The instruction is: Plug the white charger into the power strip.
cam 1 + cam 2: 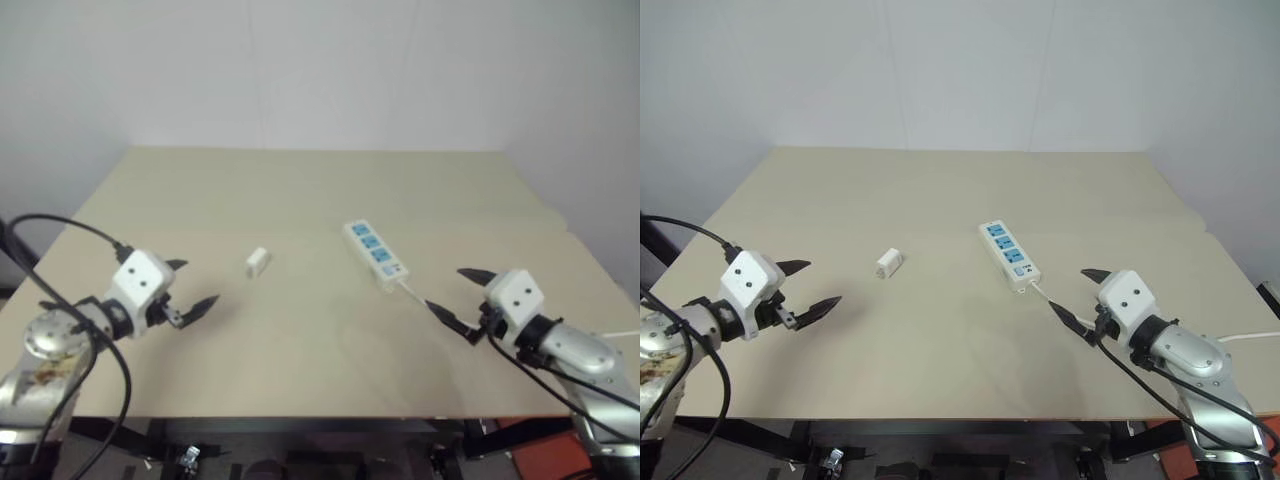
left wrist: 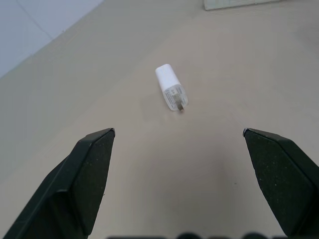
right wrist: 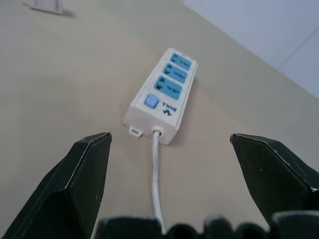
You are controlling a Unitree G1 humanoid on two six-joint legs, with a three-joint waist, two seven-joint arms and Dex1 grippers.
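Plain white walls back a pale tan table (image 1: 300, 200), and nearly all of its top lies bare. Near the middle rests the power strip (image 1: 376, 253), a white bar with three blue sockets facing up, its thin cord (image 3: 156, 169) trailing from the switch end toward the right gripper (image 1: 462, 296). Well apart from the strip, on the side away from that cord end, the white charger (image 1: 257, 261) lies on its side, its metal prongs pointing along the tabletop toward the left gripper (image 1: 190, 287). That gripper hovers short of the charger with its black fingers spread wide and nothing between them; the right gripper hangs just off the strip's cord end, equally spread and empty. Nothing has been picked up yet, so the job looks barely begun. The likely trouble is the charger itself: small, smooth and lying flat, it could skid or twist under closing fingers and end up held crooked. The strip is light and unheld, so a push into a socket may simply shove it away.
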